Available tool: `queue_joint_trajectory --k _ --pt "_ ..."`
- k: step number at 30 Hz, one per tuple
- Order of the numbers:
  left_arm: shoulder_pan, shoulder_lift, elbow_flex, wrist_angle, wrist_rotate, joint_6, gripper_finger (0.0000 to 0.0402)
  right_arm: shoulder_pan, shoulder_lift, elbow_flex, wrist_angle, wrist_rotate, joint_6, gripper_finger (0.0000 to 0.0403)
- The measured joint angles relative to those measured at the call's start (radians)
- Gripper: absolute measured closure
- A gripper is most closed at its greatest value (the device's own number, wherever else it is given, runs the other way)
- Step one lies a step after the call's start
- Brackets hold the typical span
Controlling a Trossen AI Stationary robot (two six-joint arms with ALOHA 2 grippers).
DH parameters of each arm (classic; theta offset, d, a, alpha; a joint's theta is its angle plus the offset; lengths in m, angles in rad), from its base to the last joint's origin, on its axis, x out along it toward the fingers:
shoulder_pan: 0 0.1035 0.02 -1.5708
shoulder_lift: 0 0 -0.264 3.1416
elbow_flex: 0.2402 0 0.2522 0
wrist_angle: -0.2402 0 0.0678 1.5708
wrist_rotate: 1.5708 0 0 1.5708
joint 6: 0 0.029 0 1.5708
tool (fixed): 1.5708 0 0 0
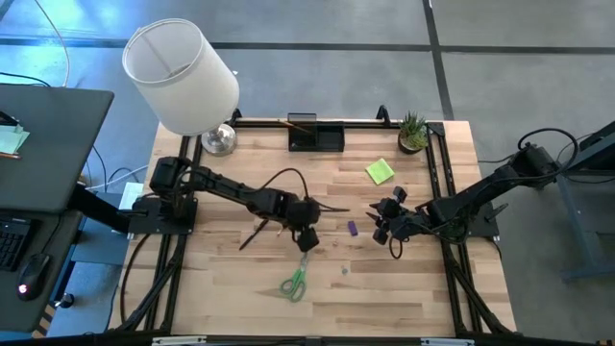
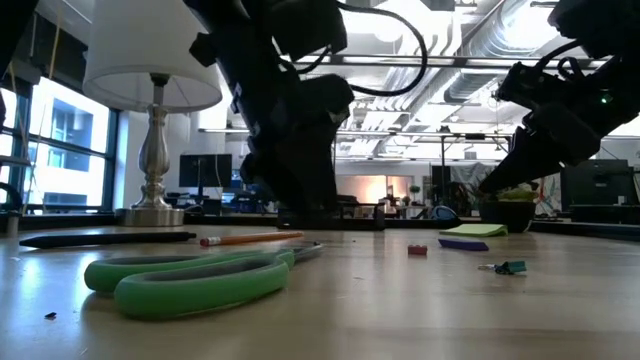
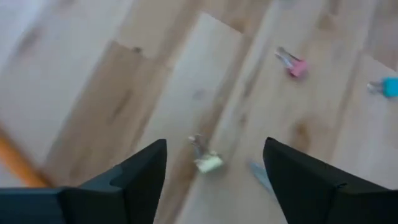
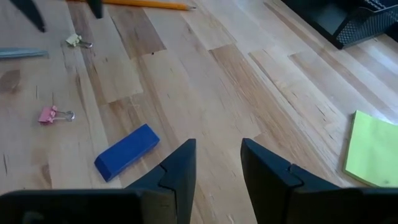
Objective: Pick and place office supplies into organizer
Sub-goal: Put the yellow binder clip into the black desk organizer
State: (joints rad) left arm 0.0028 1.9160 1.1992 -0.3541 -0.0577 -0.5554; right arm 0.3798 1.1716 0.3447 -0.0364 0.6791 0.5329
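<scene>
The left gripper [image 1: 307, 237] hangs over the middle of the table [image 1: 231, 288], its fingers [image 3: 134, 177] spread wide around nothing; bare wood fills the gap between them, with a small yellowish binder clip [image 3: 208, 162] lying in that gap; a pink clip [image 3: 296, 67] and a teal clip [image 3: 388, 87] sit well beyond the fingertips. The green-handled scissors [image 1: 295, 282] lie just past this gripper toward the table's near edge, with open wood all round them; an orange pencil [image 2: 250, 239] and a dark pen [image 2: 105, 239] lie beside them in the low view.

The right gripper [image 1: 383, 223] hovers near the right frame rail, its fingers [image 4: 180, 168] set narrowly apart and empty; the small purple-blue block [image 4: 127, 151] lies just off one fingertip, the lime-green sticky-note pad [image 4: 373, 149] off the other, clear boards ahead.

The black organizer [image 1: 315, 135] stands at the far edge, between the lamp [image 1: 183, 77] and the potted plant [image 1: 412, 132], well apart from both grippers.
</scene>
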Motion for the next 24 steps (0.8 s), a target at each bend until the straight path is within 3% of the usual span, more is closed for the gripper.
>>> queue_joint_trajectory --k 4,8,15,24 --pt "-0.011 0.026 0.001 -0.029 -0.075 -0.013 0.0146 0.0 0.0 0.0 0.001 0.001 -0.01 0.0284" --pt "-0.01 0.06 0.002 -0.039 -0.057 -0.035 0.0164 0.0 0.0 0.0 0.001 0.002 -0.009 0.0284" --pt "-0.026 0.077 0.004 -0.042 -0.125 -0.022 0.0209 0.0 0.0 0.0 0.003 0.014 -0.01 0.0284" --pt "-0.024 0.08 0.003 -0.065 -0.142 0.03 0.028 0.0 0.0 0.0 0.003 0.02 -0.01 0.0284"
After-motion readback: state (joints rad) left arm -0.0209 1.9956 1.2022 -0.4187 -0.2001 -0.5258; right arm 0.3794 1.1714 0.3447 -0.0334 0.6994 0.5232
